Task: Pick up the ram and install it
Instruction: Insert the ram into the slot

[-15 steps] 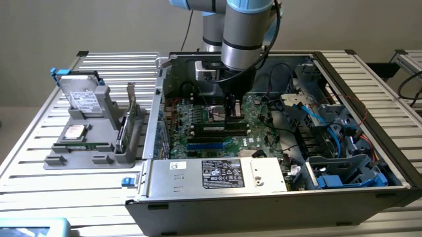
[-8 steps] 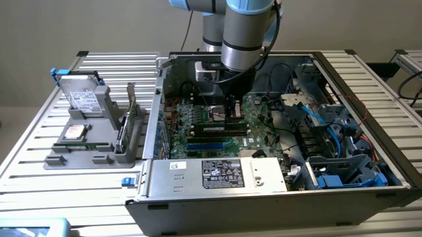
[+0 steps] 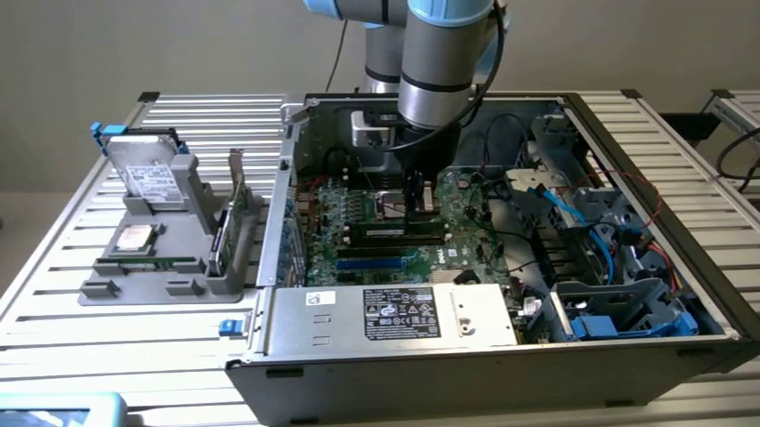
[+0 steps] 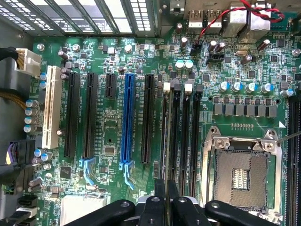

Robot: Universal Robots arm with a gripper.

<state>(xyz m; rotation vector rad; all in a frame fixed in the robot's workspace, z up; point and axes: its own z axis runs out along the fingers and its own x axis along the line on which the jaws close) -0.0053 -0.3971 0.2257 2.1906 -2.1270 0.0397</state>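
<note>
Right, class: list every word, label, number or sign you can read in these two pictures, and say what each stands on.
No text here can be read for certain.
On the power supply label: lines of print and marks, too small to read.
On the hard drive label: too blurred to read.
On the motherboard: white print beside the slots, too small to read.

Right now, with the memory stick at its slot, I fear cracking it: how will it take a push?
Probably stiff yet fragile: the memory stick is a thin bare board. Likely light, since the pincer carries it by a narrow pinch. It may tilt if pushed unevenly, being long and thin.
</note>
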